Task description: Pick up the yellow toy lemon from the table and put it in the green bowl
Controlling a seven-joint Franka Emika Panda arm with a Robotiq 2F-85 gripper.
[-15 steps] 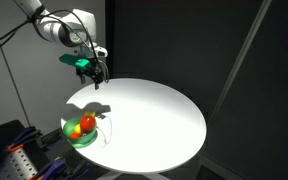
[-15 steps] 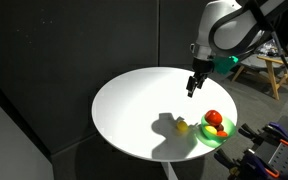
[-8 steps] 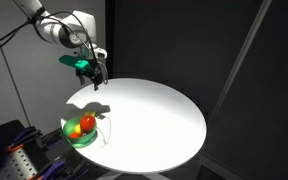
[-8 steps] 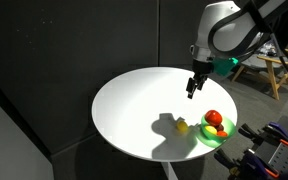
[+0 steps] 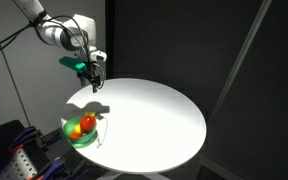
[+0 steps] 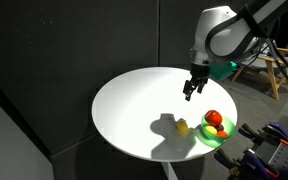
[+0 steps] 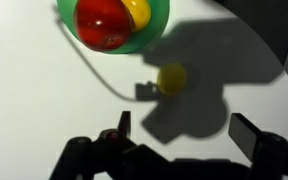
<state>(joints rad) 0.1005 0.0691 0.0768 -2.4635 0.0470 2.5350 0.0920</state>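
The green bowl (image 7: 152, 33) is sitting at the 12 o'clock edge of your wrist view, with its upper part cut off by the frame. It is holding a red round fruit (image 7: 102, 22), smooth and glossy, and a smaller yellow piece (image 7: 136, 10) is pressing against that fruit at its 2 o'clock side. What that yellow piece is cannot be told from here. In an exterior view the bowl (image 6: 225, 140) is resting near the table's rim, shallow and bright, with the red fruit (image 6: 214, 118) rising above its wall.

The yellow lemon (image 7: 171, 78) is lying on the bare white table (image 7: 34, 90), outside the bowl and near it, at about 5 o'clock from it in the wrist view. It is small and roundish, and it is sitting at the edge of a large dark shadow. In an exterior view the lemon (image 6: 182, 126) is showing at 9 o'clock from the bowl.

You are keeping the gripper (image 7: 184, 135) spread wide with nothing between its fingers (image 7: 122, 125). It is hanging above the round, plain table top (image 6: 134, 100), well apart from the lemon (image 6: 191, 90).

In an exterior view the bowl (image 5: 84, 141) is showing at the near rim, and the lemon is small but clear to see there.
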